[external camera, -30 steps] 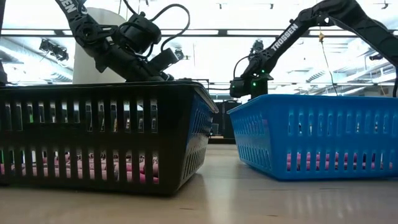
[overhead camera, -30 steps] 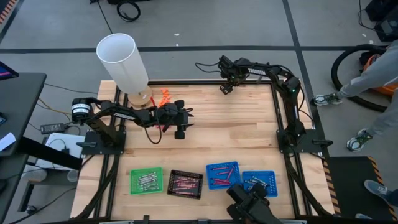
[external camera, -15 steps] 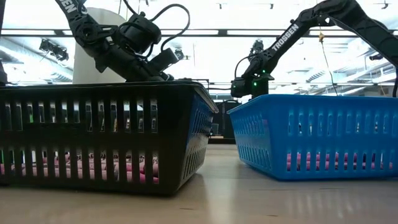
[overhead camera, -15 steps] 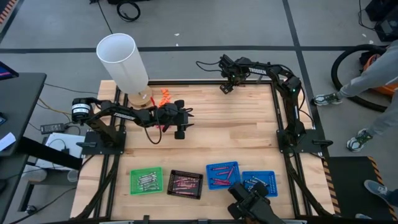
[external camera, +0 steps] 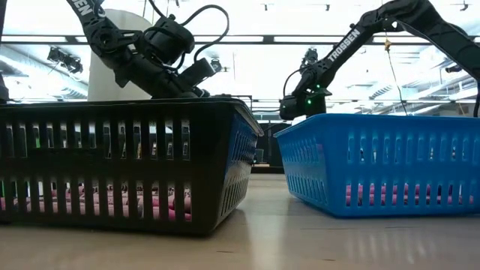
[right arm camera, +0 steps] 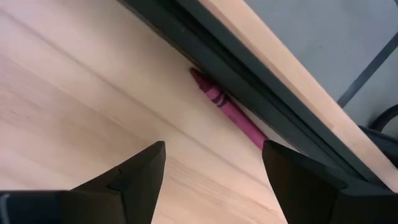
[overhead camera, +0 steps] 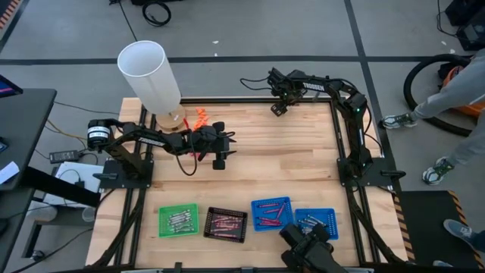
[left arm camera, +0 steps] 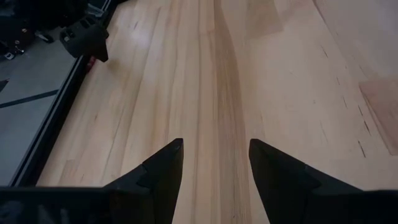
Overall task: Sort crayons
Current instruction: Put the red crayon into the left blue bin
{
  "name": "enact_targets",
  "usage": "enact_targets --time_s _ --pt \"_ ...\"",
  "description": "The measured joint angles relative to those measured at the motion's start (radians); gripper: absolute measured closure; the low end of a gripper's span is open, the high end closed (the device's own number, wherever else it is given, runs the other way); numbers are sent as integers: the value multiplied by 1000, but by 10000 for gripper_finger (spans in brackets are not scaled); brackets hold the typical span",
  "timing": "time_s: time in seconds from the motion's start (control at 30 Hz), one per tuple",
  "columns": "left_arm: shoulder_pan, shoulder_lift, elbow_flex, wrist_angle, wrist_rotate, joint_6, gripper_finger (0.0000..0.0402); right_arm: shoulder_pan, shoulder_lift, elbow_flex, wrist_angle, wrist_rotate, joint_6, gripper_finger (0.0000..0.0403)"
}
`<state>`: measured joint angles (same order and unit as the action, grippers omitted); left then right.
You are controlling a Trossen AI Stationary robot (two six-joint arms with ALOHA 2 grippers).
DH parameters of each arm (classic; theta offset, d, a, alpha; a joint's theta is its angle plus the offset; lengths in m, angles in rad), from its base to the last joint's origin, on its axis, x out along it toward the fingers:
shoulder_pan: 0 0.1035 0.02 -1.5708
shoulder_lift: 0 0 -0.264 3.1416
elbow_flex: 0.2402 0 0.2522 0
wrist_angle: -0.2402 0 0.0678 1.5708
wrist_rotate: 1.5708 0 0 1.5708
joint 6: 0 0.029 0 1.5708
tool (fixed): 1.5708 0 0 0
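**A:** Where's the next crayon (right arm camera: 229, 111)?

**Me:** Against the dark rail (right arm camera: 205, 46) at the far edge of the table (overhead camera: 288, 152), pinkish-red. It's just ahead of the right gripper (right arm camera: 214, 163), beyond the fingertips and a bit toward one finger, not between them yet. Not touching.

**A:** Orientation?

**Me:** Long axis runs along the rail, slanted across the line of my fingers. I judge I'd need to advance and twist the wrist so the fingers straddle it crosswise. Rail is tight against it on one side, so the far finger has little room; that's the risk.

**A:** Finger state?

**Me:** Right fingers (right arm camera: 140, 171) spread wide, nothing in them. Left gripper (left arm camera: 214, 155) also spread, empty, only bare wood between its fingers (left arm camera: 165, 165).

**A:** Which arm takes it?

**Me:** Right. It's up at the far edge (overhead camera: 277, 106), on top of it. Left (overhead camera: 221, 157) is mid-table, well apart from it.

**A:** Rest of the crayons?

**Me:** Already in the baskets at the near edge: green (overhead camera: 162, 223), black (overhead camera: 226, 211), two blue (overhead camera: 272, 203).
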<state>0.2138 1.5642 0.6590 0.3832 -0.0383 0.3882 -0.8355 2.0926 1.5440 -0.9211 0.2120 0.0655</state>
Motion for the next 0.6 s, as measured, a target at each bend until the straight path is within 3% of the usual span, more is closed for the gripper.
enact_targets --time_s 0.6 --pt "-5 0 0 0 0 0 208 -30 -3 -39 60 -33 9 124"
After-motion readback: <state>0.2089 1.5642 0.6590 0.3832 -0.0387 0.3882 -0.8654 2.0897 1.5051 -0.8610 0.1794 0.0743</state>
